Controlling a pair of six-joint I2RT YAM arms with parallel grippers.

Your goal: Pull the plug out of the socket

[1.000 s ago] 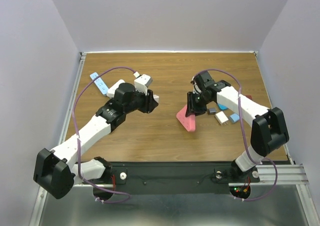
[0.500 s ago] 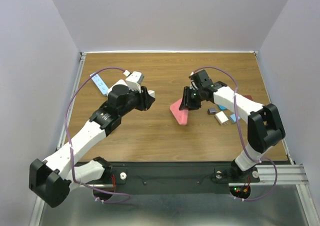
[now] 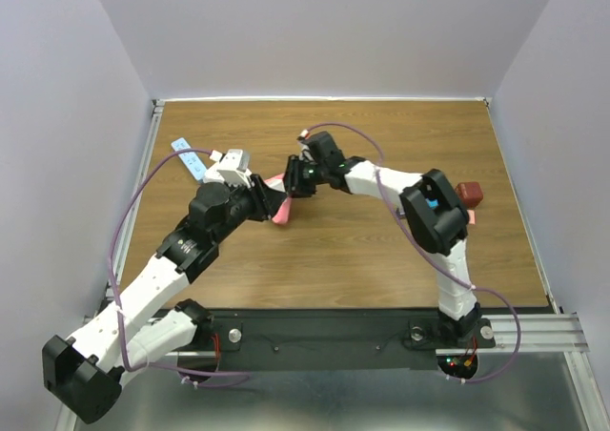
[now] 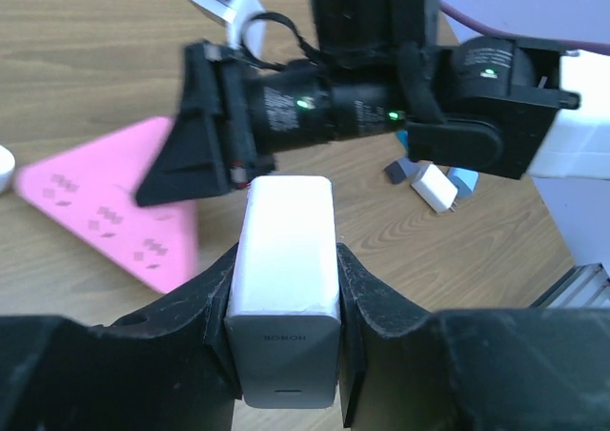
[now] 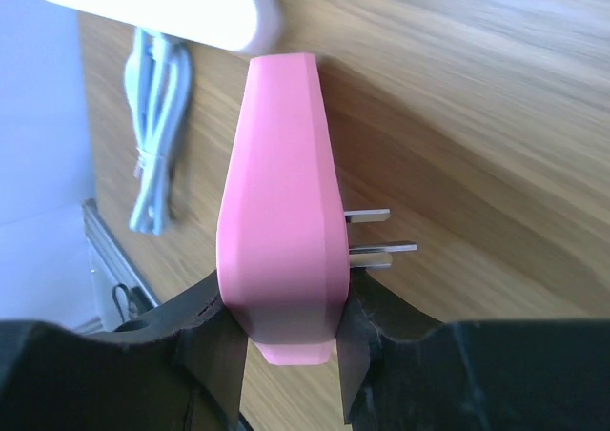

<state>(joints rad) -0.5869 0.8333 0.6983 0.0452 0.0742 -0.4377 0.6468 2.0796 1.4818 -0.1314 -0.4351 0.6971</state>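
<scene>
My left gripper (image 4: 286, 259) is shut on a white charger plug (image 4: 286, 223), gripped by its sides; its prongs are hidden. My right gripper (image 5: 286, 312) is shut on the pink triangular socket (image 5: 278, 212), held edge-on, with metal prongs (image 5: 372, 242) sticking out of its right side. In the left wrist view the socket's slotted face (image 4: 114, 212) lies left of the plug's far end, and the right gripper (image 4: 214, 126) is just beyond it. From above, the two grippers (image 3: 267, 202) (image 3: 294, 178) meet at mid-table around the socket (image 3: 280, 210). I cannot tell whether plug and socket touch.
A blue-and-white strip (image 3: 188, 154) lies at the far left. Small grey, white and blue adapters (image 4: 434, 178) lie on the table to the right, and a dark red block (image 3: 469, 193) sits near the right edge. A white cable (image 5: 152, 135) and a white rounded object (image 5: 152, 11) lie beyond the socket.
My right gripper has swept left across the table carrying the pink socket. My left gripper has risen slightly, and the two grippers now meet at mid-table.
</scene>
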